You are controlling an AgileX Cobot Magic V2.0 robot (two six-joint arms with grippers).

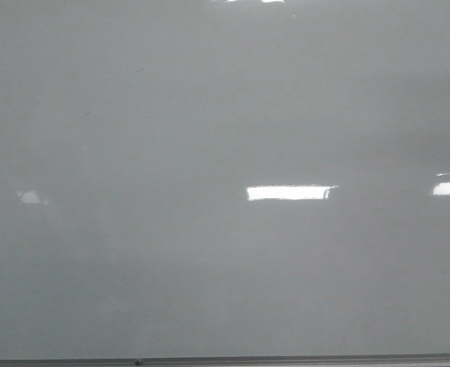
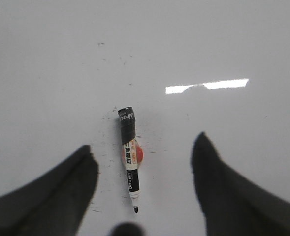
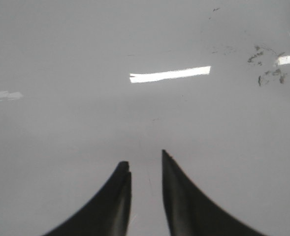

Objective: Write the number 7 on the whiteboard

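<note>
The whiteboard (image 1: 209, 115) fills the front view as a glossy grey surface, and no number 7 shows on it in any view. Neither gripper shows in the front view. In the left wrist view a black and white marker (image 2: 130, 157) lies uncapped on the board (image 2: 46, 59), its tip toward the camera. My left gripper (image 2: 144, 142) is wide open and empty, its fingers on either side of the marker and apart from it. My right gripper (image 3: 144, 158) hangs over bare board (image 3: 61, 49), its jaws a narrow gap apart with nothing between them.
Bright glare patches (image 1: 289, 193) lie on the board. A thin grey bottom edge (image 1: 286, 358) runs along the front. A red-orange spot (image 2: 140, 153) sits beside the marker's barrel. Faint dark smudges (image 3: 268, 64) mark the board in the right wrist view.
</note>
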